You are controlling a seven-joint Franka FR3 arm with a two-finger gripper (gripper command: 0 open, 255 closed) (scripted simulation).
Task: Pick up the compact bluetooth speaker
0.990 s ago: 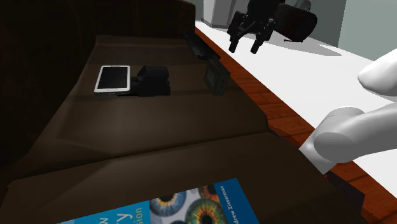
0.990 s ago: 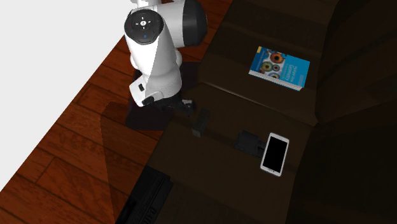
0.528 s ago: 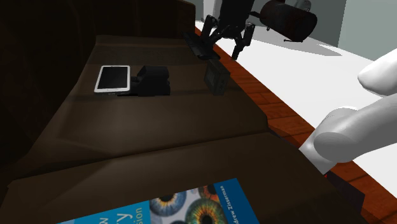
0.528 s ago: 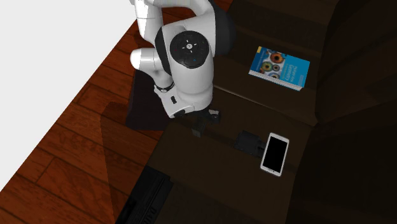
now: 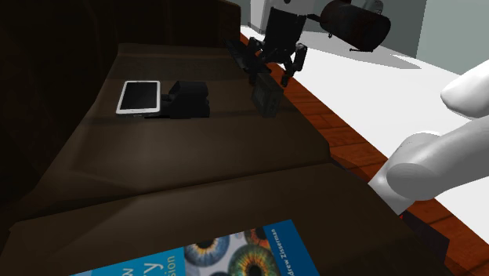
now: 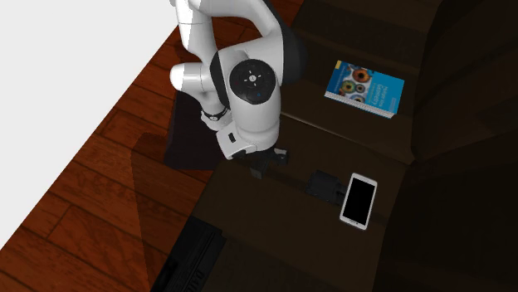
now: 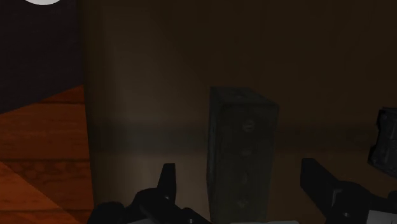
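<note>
The pincer (image 7: 239, 170) is held spread just above the dark upright speaker (image 7: 242, 137), which is stood untouched on the dark brown surface (image 5: 196, 149). Reddish wooden floor (image 6: 91, 191) is seen beside the pincer.

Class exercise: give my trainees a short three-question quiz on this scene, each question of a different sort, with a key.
1. True or false: the gripper's fingers are shut on the dark speaker.
2. Fill in: the blue book and the white-rimmed phone both lie on the ___.
3. Which is nearest the gripper? A) book; B) speaker; C) phone.
Key: 1 false, they stand apart either side of it; 2 sofa; 3 B.
</note>
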